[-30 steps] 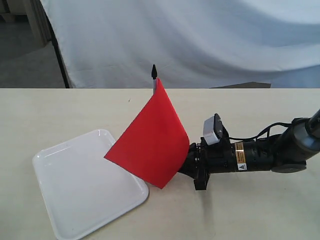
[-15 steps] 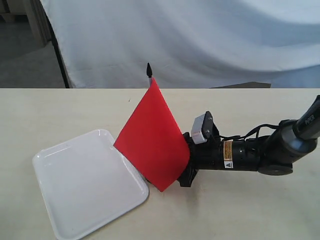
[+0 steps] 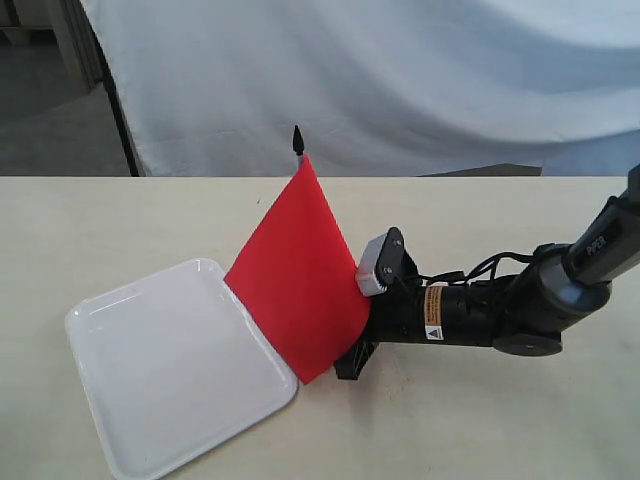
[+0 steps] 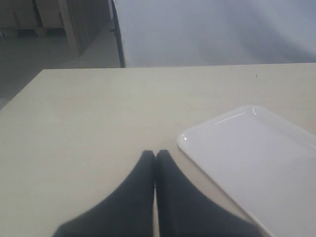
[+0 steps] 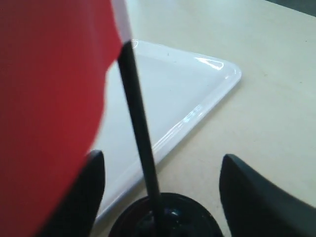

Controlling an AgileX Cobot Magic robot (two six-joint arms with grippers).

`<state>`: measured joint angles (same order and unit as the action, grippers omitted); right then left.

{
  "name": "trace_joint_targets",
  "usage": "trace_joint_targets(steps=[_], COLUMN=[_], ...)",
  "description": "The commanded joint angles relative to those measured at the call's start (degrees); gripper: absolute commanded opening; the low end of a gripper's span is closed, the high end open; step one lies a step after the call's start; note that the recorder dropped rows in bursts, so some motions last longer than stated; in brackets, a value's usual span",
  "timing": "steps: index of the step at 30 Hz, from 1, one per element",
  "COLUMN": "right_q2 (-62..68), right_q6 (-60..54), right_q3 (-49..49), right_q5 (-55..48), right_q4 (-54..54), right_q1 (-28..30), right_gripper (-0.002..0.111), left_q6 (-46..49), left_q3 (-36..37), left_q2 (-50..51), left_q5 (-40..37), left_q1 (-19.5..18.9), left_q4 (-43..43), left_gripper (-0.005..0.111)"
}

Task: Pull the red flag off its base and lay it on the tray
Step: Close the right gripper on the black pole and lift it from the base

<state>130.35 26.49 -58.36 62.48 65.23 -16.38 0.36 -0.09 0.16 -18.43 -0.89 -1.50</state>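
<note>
The red flag [image 3: 298, 270] stands upright in the exterior view, with its pointed black tip [image 3: 297, 139] on top, just right of the white tray [image 3: 150, 365]. Its cloth hides the base there. My right gripper [image 3: 345, 352] hovers low over the table behind the cloth. In the right wrist view the gripper [image 5: 165, 195] is open, with one finger [image 5: 94, 190] on each side of the black pole [image 5: 139, 138], touching nothing. The round black base [image 5: 170, 219] sits between them, beside the tray's rim [image 5: 217, 96]. My left gripper [image 4: 155, 157] is shut and empty, near a tray corner [image 4: 185, 138].
A pale wooden table [image 3: 480, 420] carries everything. A white cloth backdrop [image 3: 400, 80] hangs behind its far edge. A dark stand pole [image 3: 120, 120] rises at the back left.
My right gripper has moved left above the table until its fingers flank the flag's pole. The flag's tip and cloth have shifted slightly left.
</note>
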Motion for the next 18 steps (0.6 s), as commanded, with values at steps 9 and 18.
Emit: trace_joint_targets(steps=[9, 18], right_q2=[-0.2, -5.1], right_q6=[-3.1, 2.3], right_q3=[-0.2, -0.2], right_q5=[1.3, 4.6], right_q4=[0.7, 0.3], right_q1=[0.0, 0.0], right_gripper=[-0.001, -0.001], left_q6=[-0.4, -0.4], left_q3=[0.1, 0.1], left_q2=[-0.2, -0.2], left_q5=[-0.2, -0.2], left_q1=[0.2, 0.2], left_q4=[-0.2, -0.2], left_gripper=[0.000, 0.000])
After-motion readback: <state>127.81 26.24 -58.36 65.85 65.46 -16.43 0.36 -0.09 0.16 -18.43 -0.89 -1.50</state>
